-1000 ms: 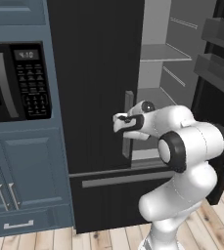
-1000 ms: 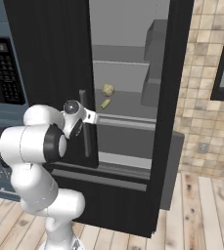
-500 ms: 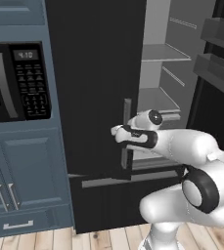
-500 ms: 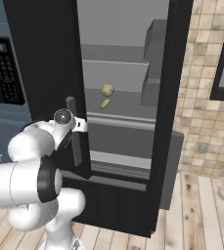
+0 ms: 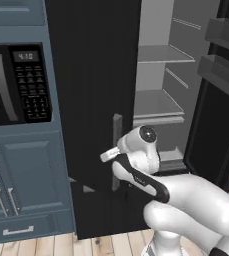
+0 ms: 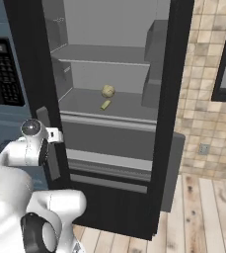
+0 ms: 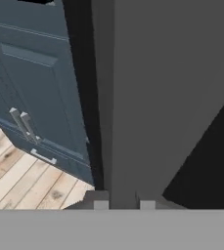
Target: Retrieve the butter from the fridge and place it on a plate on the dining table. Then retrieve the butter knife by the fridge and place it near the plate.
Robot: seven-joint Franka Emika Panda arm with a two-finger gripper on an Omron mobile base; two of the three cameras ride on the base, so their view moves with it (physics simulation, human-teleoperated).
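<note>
Fridge (image 5: pixel 93 75) stands with its left door swung partly out, grey shelved interior exposed. Pincer (image 7: pixel 120 204) is closed narrow on the grey vertical door handle (image 5: pixel 117 131); hand view shows the handle as a broad grey bar running up from between the two light grey fingertips (image 7: pixel 100 201), pressed at both sides. Left base view puts the pincer (image 5: pixel 110 155) at the handle's lower half, wrist right behind it.

Right base view alone shows the butter (image 6: pixel 105 105): small yellowish bar lying on the middle shelf (image 6: pixel 129 106), just in front of a round tan item (image 6: pixel 108 91). The same view shows the pincer (image 6: pixel 55 136) at the door edge, lower and to the left of the butter, well apart from it, door between them. Left base view shows shelves from the side, with door bins (image 5: pixel 221 72) on the right door and the microwave (image 5: pixel 16 82) set in the blue cabinet (image 5: pixel 26 180). Hand view adds the cabinet's lower doors and wood floor (image 7: pixel 25 180).
</note>
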